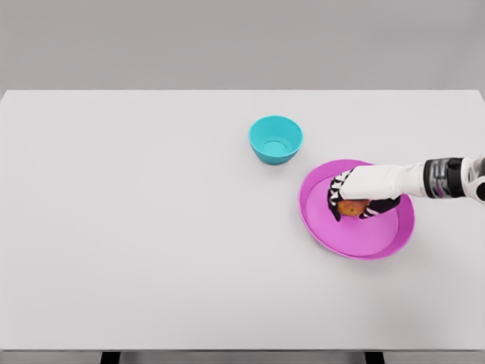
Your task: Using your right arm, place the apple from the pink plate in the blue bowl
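A pink plate lies on the right side of the white table. On it sits a small orange-red apple, mostly covered by my right hand, whose arm comes in from the right edge. The dark fingers curl around the apple from above and both sides, and the apple still rests on the plate. A blue-teal bowl stands upright to the upper left of the plate, apart from it, with nothing inside. The left arm does not show.
The white table spans the whole view, with its front edge near the bottom of the picture and a grey wall behind it.
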Motion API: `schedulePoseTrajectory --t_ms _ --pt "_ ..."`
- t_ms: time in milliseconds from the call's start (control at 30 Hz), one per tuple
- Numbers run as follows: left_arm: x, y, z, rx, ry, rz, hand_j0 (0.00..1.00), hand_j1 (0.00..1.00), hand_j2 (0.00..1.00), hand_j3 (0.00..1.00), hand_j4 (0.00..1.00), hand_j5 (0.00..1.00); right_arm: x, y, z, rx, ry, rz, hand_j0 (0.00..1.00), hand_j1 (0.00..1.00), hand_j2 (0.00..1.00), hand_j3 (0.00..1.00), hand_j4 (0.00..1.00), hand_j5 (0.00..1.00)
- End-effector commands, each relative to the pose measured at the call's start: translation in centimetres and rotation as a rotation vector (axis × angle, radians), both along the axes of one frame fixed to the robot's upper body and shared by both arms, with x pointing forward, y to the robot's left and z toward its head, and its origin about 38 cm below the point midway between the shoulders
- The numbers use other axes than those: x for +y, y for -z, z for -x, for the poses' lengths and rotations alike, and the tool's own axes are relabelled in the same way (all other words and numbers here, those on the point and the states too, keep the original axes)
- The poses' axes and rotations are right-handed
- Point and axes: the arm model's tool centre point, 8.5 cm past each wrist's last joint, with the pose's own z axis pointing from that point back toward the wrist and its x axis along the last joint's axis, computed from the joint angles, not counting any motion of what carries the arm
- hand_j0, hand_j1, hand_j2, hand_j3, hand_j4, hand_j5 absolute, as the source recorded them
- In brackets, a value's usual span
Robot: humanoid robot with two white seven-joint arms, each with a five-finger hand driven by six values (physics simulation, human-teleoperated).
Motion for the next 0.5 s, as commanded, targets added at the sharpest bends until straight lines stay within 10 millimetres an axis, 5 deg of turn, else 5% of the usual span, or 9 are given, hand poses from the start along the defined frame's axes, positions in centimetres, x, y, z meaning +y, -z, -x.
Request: schedulePoseTrajectory --t_ms 0,467 --pt "0.0 0.0 0.0 0.001 0.001 0.0 1.0 1.0 1.0 1.0 1.0 1.0 0.3 -0.3 -0.1 -0.006 0.0 -0.013 0.41 0.41 0.41 0.41 0.41 0.41" --pt "0.0 0.0 0.0 0.001 0.0 0.0 1.0 1.0 1.0 1.0 1.0 1.0 2.6 -4.0 -3.0 -0.097 -0.001 -0.076 0.41 0.41 0.41 0.41 0.41 0.41"
